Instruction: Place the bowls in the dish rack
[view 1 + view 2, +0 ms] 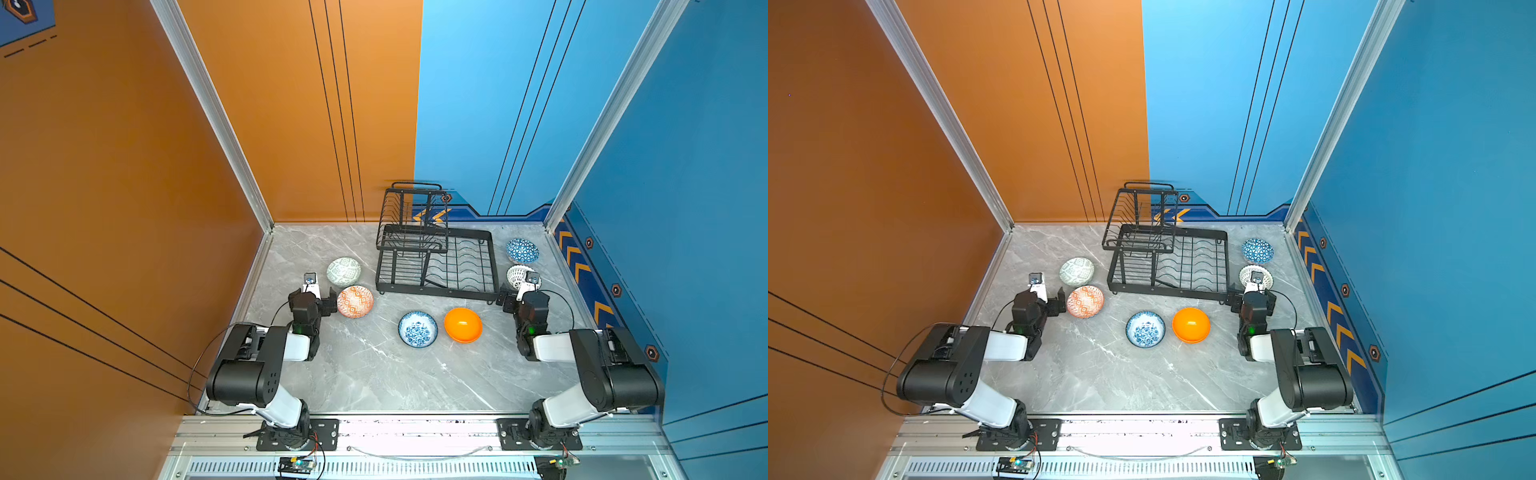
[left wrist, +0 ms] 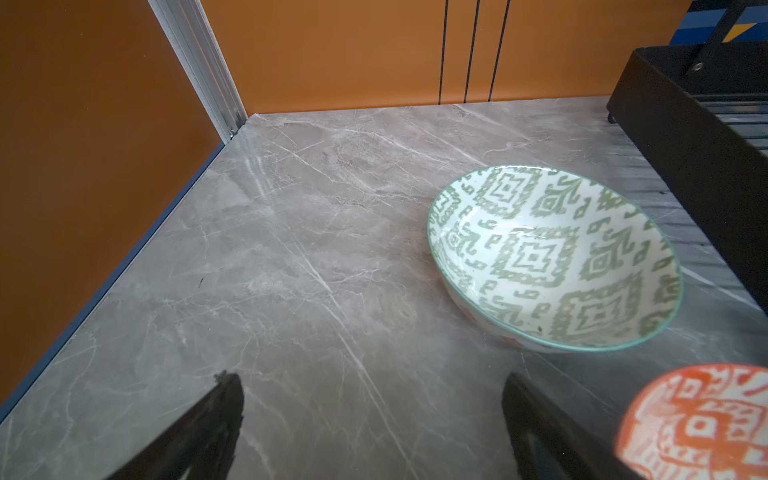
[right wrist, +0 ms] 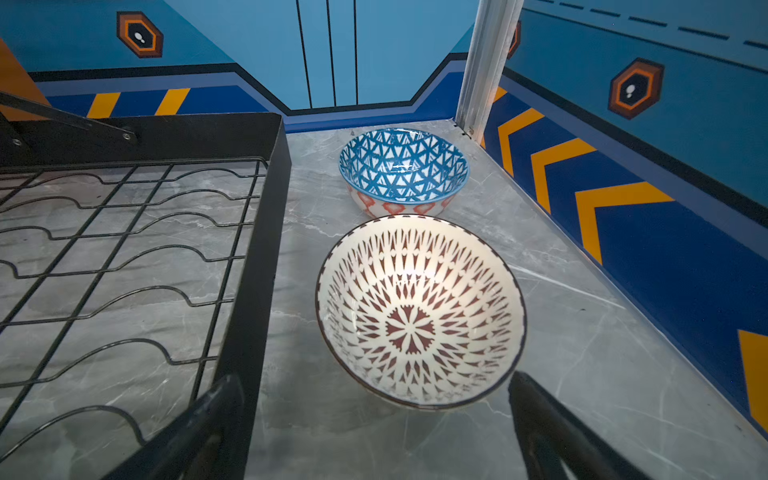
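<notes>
The black wire dish rack stands at the back middle with nothing in it. Left of it lie a pale green bowl and an orange-white diamond bowl. My left gripper is open over bare table, just left of the diamond bowl. A blue-white floral bowl and a plain orange bowl sit in front of the rack. To its right are a blue triangle bowl and a white lattice bowl. My right gripper is open just short of the lattice bowl.
The rack's side wall runs close beside my right gripper's inner finger. An orange wall bounds the table on the left, a blue wall on the right. Aluminium corner posts stand at the back, and a metal rail carries both arm bases in front.
</notes>
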